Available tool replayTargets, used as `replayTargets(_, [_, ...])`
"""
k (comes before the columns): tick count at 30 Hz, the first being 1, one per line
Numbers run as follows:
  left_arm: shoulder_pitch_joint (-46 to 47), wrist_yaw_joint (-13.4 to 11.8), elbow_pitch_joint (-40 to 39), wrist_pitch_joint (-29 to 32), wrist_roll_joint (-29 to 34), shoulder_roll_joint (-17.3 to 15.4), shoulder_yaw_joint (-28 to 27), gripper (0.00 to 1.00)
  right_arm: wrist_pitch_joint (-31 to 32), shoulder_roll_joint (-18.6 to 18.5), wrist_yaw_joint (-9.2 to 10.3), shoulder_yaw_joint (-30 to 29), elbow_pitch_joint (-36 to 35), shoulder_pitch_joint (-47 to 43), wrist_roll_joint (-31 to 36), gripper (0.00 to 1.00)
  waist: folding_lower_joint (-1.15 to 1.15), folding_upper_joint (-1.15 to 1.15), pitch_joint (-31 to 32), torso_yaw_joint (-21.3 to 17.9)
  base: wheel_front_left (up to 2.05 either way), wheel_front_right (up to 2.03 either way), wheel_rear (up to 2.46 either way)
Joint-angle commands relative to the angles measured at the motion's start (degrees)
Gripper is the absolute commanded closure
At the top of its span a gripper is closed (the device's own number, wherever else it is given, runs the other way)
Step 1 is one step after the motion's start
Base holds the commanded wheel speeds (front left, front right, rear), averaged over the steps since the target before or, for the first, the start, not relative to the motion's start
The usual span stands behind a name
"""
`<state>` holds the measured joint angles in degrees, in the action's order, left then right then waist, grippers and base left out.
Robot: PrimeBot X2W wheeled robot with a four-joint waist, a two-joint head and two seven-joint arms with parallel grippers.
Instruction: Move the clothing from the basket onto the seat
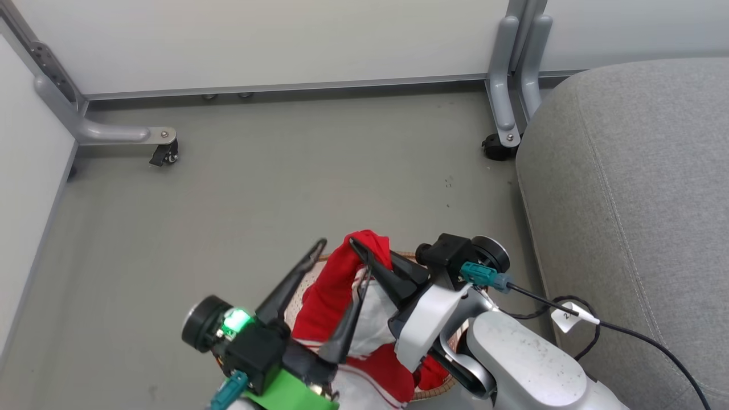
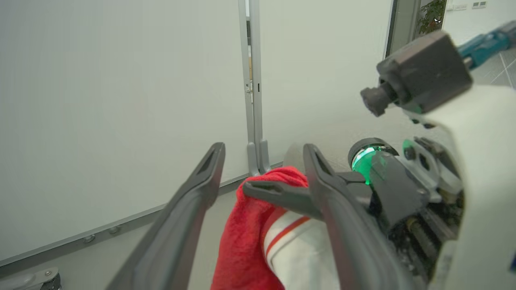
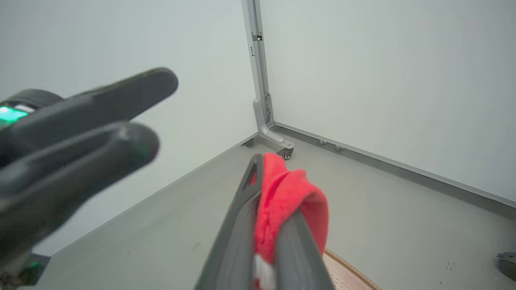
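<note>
The clothing (image 1: pixel 333 296), red with a white panel and red stripe, hangs lifted above the basket (image 1: pixel 435 392), whose brown rim shows under the arms. My right gripper (image 1: pixel 359 247) is shut on the garment's top fold, also seen in the right wrist view as gripper (image 3: pixel 274 189) pinching red cloth (image 3: pixel 300 197). My left gripper (image 1: pixel 343 262) is open, its fingers standing either side of the hanging cloth (image 2: pixel 246 233) without pinching it. In the left wrist view the left gripper (image 2: pixel 263 151) frames the right gripper (image 2: pixel 250 187). The grey seat (image 1: pixel 626 199) lies to the right.
White partition panels on grey wheeled feet (image 1: pixel 162 151) (image 1: pixel 501 145) close off the back and left. Bare grey floor (image 1: pixel 285 188) stretches ahead of the basket. A black cable with a white tag (image 1: pixel 566 318) runs from my right wrist across the seat's edge.
</note>
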<state>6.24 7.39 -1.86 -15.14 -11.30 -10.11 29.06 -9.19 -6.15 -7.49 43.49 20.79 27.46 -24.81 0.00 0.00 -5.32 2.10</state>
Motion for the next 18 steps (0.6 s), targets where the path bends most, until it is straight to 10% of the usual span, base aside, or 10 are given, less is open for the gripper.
replayTargets(1, [-1.0, 0.2, 0.5, 0.3, -0.5, -0.9, 0.9, 0.00, -0.6, -0.1, 0.00, -0.3, 0.4, 1.0, 0.3, 1.00, 0.00, 0.00, 0.0, 0.1, 0.00, 0.00, 0.00])
replayTargets(18, [-2.0, -0.6, 5.4, 1.6, -1.9, -3.3, 3.9, 0.00, -2.3, 0.2, 0.00, -0.9, 3.7, 1.8, 0.4, 1.00, 0.00, 0.00, -0.1, -0.5, 0.00, 0.00, 0.00])
